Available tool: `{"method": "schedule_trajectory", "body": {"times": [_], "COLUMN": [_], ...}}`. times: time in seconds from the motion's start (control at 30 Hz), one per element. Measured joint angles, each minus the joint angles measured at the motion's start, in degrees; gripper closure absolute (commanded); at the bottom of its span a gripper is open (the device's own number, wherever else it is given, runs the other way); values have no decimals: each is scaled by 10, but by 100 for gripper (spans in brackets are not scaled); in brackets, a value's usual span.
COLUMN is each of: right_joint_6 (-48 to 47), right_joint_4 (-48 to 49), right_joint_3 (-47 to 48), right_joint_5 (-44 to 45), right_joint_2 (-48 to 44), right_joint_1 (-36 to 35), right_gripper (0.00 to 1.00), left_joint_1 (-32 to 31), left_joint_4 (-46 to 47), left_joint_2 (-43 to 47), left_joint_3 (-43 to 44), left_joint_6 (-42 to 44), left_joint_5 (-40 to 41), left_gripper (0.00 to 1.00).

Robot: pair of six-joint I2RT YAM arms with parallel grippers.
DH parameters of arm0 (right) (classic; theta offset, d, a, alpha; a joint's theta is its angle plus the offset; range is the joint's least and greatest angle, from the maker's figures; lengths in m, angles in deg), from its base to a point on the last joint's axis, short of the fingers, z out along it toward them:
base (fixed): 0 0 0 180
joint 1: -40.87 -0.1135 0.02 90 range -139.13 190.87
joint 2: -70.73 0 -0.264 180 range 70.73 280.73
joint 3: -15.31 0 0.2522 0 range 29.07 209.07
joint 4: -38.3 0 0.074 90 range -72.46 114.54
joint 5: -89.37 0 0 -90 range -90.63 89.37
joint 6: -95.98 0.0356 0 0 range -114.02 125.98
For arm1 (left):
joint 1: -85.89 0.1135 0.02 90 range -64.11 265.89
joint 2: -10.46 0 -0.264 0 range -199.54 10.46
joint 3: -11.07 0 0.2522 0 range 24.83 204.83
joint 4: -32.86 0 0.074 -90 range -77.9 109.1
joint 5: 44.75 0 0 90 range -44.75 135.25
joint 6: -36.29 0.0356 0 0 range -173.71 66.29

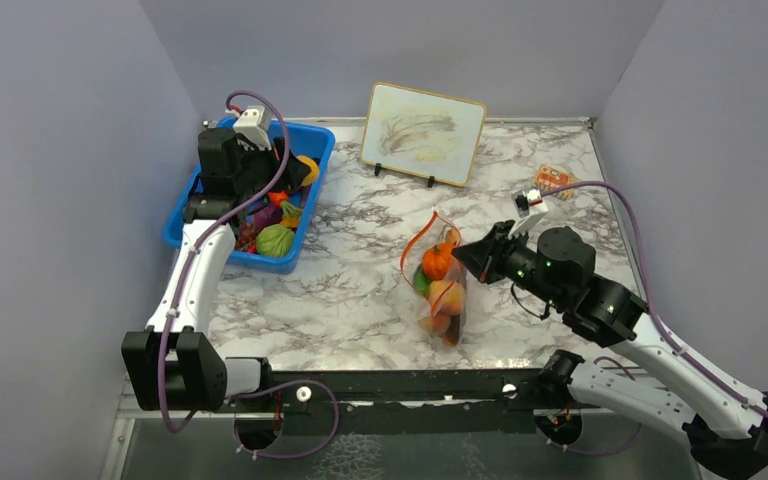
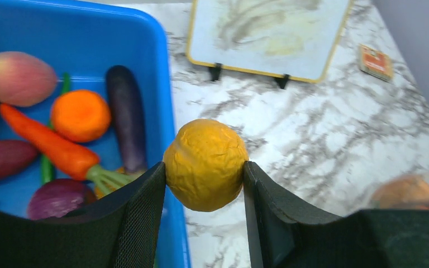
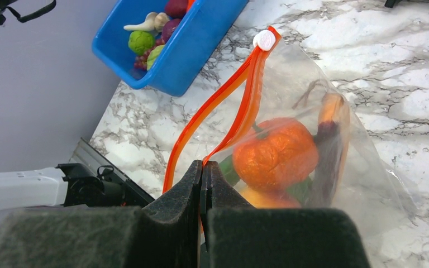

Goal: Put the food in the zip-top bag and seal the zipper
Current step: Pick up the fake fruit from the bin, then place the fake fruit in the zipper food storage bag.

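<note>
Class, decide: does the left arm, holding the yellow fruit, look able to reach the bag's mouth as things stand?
Probably yes. The right claw pinches the zipper, holding the bag open toward the blue bin, and only bare marble table lies between the left claw and that mouth.

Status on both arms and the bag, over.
Left gripper shut on yellow fruit, over bin. Right gripper shut on zipper; bag mouth open, food inside. Nothing seen blocking the mouth.
</note>
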Motion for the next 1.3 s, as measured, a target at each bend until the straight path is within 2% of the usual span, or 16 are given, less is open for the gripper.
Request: {"method": "schedule_trajectory", "body": {"times": [0.23, 0.5, 0.67, 0.8, 1.23, 1.3], "right_joint_6": [8, 12, 13, 12, 1, -3], "right_joint_4": [4, 22, 29, 31, 49, 49], "right_joint_3": [0, 0, 0, 0, 0, 0], "right_joint_5": [19, 22, 22, 22, 18, 16], "right_joint_2": [24, 53, 60, 61, 60, 59], "right_joint_1": [0, 0, 0, 0, 0, 0], "right_gripper": [99, 99, 99, 99, 99, 99], "left_joint_1": [-65, -189, -274, -312, -382, -389], "left_joint_4": [6, 40, 73, 89, 104, 102], "left_joint_2": [16, 37, 50, 52, 41, 35], "left_joint_3": [-21, -53, -63, -63, -106, -111], "left_joint_6": [-40, -93, -118, -128, -132, -131], "left_joint_5": [-113, -191, -207, -208, -188, -177], "left_gripper": [68, 68, 68, 68, 66, 60]}}
